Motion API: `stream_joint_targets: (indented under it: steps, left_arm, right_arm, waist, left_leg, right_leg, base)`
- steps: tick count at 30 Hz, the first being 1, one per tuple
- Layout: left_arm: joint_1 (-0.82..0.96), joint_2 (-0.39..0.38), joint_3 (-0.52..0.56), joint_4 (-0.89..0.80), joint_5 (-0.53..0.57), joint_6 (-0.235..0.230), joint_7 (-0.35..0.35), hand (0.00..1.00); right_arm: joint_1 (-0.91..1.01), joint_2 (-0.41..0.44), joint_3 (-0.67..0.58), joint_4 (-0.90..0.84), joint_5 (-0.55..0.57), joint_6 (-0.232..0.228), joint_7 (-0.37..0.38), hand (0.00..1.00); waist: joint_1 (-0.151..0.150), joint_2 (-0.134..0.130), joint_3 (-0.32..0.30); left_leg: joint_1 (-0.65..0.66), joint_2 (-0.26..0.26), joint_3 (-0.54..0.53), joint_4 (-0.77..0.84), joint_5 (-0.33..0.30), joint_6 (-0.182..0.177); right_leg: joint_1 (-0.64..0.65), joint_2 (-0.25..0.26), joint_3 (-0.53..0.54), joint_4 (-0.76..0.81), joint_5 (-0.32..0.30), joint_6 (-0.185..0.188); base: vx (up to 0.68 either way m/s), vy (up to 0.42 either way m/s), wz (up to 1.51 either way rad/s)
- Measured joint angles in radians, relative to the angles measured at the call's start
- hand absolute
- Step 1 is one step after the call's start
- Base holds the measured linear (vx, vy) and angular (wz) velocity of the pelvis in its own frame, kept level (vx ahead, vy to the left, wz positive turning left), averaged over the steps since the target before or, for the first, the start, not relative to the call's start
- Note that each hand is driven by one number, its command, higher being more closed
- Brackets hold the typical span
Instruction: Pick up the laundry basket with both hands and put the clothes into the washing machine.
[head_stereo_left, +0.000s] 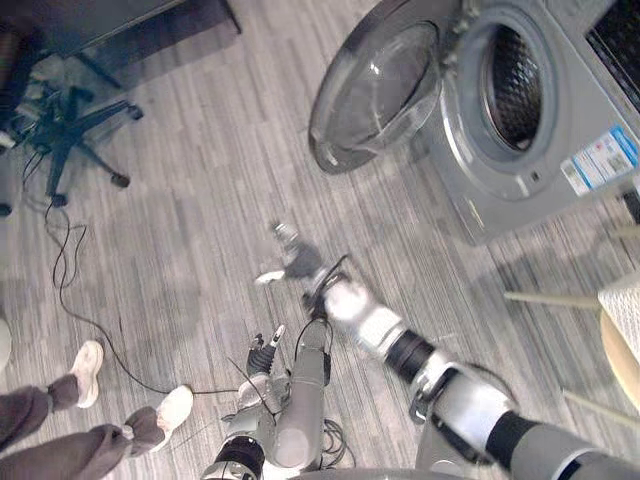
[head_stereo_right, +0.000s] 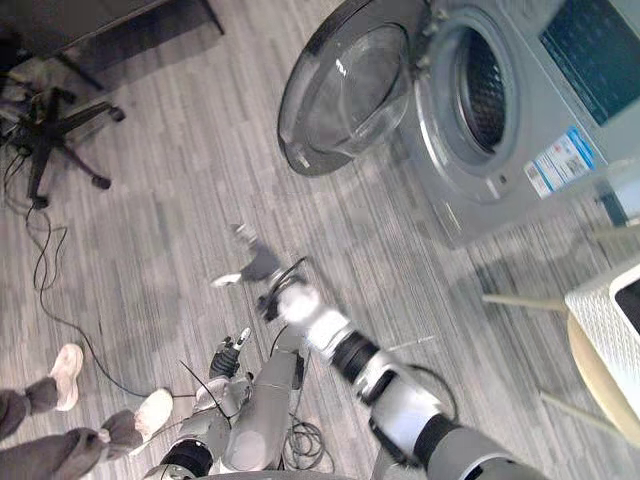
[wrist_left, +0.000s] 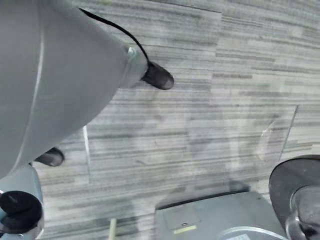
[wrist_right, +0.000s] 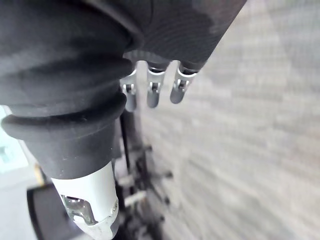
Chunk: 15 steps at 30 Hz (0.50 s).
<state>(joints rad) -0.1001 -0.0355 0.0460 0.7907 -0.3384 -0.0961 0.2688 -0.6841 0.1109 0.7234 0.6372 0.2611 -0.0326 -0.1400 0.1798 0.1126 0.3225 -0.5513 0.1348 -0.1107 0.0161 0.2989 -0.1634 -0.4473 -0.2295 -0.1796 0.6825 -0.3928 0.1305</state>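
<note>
Here, the grey washing machine (head_stereo_left: 500, 175) has its door (head_stereo_left: 380, 85) open.

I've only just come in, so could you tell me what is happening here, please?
The robot stands before a washing machine whose door is swung open. Its right hand reaches out over the floor and its left hand hangs low, both empty with relaxed fingers. A white woven thing, perhaps the basket, sits at its far right. A person's legs show at its left.
</note>
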Motion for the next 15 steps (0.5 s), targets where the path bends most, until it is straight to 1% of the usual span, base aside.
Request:
stream_joint_targets:
  steps: [1, 3, 4, 5, 6, 7, 8, 9, 11, 13, 14, 15]
  left_arm:
    - [0.004, 0.001, 0.013, 0.001, 0.008, 0.003, 0.003, 0.00]
    - [0.010, 0.003, 0.038, 0.003, 0.019, 0.004, 0.008, 0.00]
    - [0.013, 0.009, 0.041, 0.004, 0.037, 0.013, 0.016, 0.00]
    - [0.006, 0.009, 0.040, 0.004, 0.046, 0.015, 0.016, 0.00]
    - [-0.002, 0.013, 0.040, 0.007, 0.065, 0.023, 0.016, 0.00]
    - [-0.009, 0.012, 0.030, 0.026, 0.087, 0.028, 0.014, 0.00]
    - [-0.027, 0.024, 0.011, 0.044, 0.113, 0.037, 0.014, 0.00]
    - [-0.039, 0.038, -0.008, 0.049, 0.123, 0.043, 0.014, 0.00]
    - [-0.130, 0.082, -0.069, 0.086, 0.157, 0.050, 0.014, 0.00]
    - [-0.287, 0.147, -0.098, 0.140, 0.164, 0.050, 0.014, 0.00]
    - [-0.325, 0.167, -0.098, 0.156, 0.164, 0.049, 0.014, 0.00]
    - [-0.397, 0.218, -0.095, 0.175, 0.153, 0.049, 0.013, 0.00]
  right_arm:
    - [0.003, 0.016, -0.001, -0.001, 0.005, -0.003, 0.013, 0.00]
    - [0.020, 0.014, -0.026, -0.032, 0.011, -0.004, 0.013, 0.00]
    - [0.058, 0.006, -0.069, -0.084, 0.023, -0.010, 0.012, 0.00]
    - [0.070, 0.000, -0.081, -0.100, 0.024, -0.011, 0.011, 0.00]
    - [0.099, -0.019, -0.104, -0.137, 0.024, -0.015, 0.012, 0.00]
    - [0.148, -0.042, -0.123, -0.181, 0.021, -0.018, 0.012, 0.00]
    - [0.208, -0.058, -0.152, -0.212, 0.013, -0.023, 0.012, 0.00]
    - [0.235, -0.069, -0.166, -0.224, 0.011, -0.024, 0.012, 0.00]
    - [0.312, -0.113, -0.223, -0.240, 0.011, -0.030, 0.015, 0.00]
    - [0.410, -0.166, -0.300, -0.287, 0.008, -0.032, 0.038, 0.00]
    - [0.435, -0.182, -0.320, -0.307, 0.008, -0.032, 0.040, 0.00]
    - [0.480, -0.212, -0.366, -0.342, 0.008, -0.034, 0.052, 0.00]
  waist:
    - [0.002, -0.005, 0.000]
    - [0.002, -0.022, -0.001]
    - [-0.003, -0.036, -0.006]
    - [-0.005, -0.042, -0.007]
    - [-0.008, -0.067, -0.004]
    - [-0.015, -0.078, -0.005]
    - [-0.045, -0.101, -0.017]
    - [-0.058, -0.110, -0.022]
    - [-0.090, -0.134, -0.022]
    - [-0.132, -0.173, -0.014]
    - [-0.148, -0.181, -0.014]
    - [-0.175, -0.196, -0.007]
  left_leg:
    - [0.017, -0.004, -0.012, -0.001, -0.006, -0.003]
    - [0.044, -0.008, -0.017, -0.007, -0.008, -0.004]
    - [0.059, -0.005, -0.013, -0.018, -0.011, -0.007]
    - [0.063, 0.000, -0.006, -0.022, -0.022, -0.020]
    - [0.064, 0.005, 0.033, 0.000, -0.038, -0.033]
    - [0.056, 0.009, 0.039, 0.058, -0.056, -0.010]
    - [0.061, 0.009, 0.056, 0.058, -0.067, 0.008]
    - [0.064, 0.010, 0.064, 0.051, -0.067, 0.008]
    - [0.076, 0.036, 0.119, 0.043, -0.071, 0.015]
    - [0.101, 0.051, 0.214, 0.020, -0.071, 0.015]
    - [0.103, 0.057, 0.235, 0.017, -0.072, 0.016]
    - [0.109, 0.064, 0.273, 0.016, -0.072, 0.017]
  right_leg:
    - [0.030, -0.001, -0.014, -0.009, -0.001, 0.001]
    - [0.064, -0.002, -0.020, -0.024, -0.001, 0.002]
    - [0.079, 0.002, -0.022, -0.045, 0.005, 0.006]
    - [0.085, 0.003, -0.022, -0.057, 0.009, 0.005]
    - [0.097, 0.000, -0.016, -0.094, 0.024, -0.004]
    - [0.114, 0.014, -0.003, -0.124, 0.037, 0.014]
    - [0.122, 0.023, 0.020, -0.157, 0.062, 0.017]
    - [0.125, 0.024, 0.030, -0.177, 0.075, 0.021]
    - [0.122, 0.050, 0.092, -0.261, 0.138, 0.031]
    - [0.084, 0.060, 0.194, -0.304, 0.197, 0.046]
    - [0.072, 0.062, 0.217, -0.309, 0.209, 0.048]
    - [0.055, 0.074, 0.257, -0.328, 0.231, 0.051]
  base:
    - [-0.02, -0.041, 0.31]
    - [-0.03, -0.014, 0.15]
    - [-0.05, 0.022, 0.01]
    - [-0.04, 0.045, -0.11]
    - [-0.03, 0.075, -0.39]
    - [0.02, 0.053, -0.46]
    - [0.03, 0.048, -0.44]
    - [0.04, 0.048, -0.50]
    - [0.00, 0.081, -0.94]
    - [-0.04, 0.057, -1.23]
    - [-0.05, 0.013, -1.11]
    - [-0.04, -0.006, -0.87]
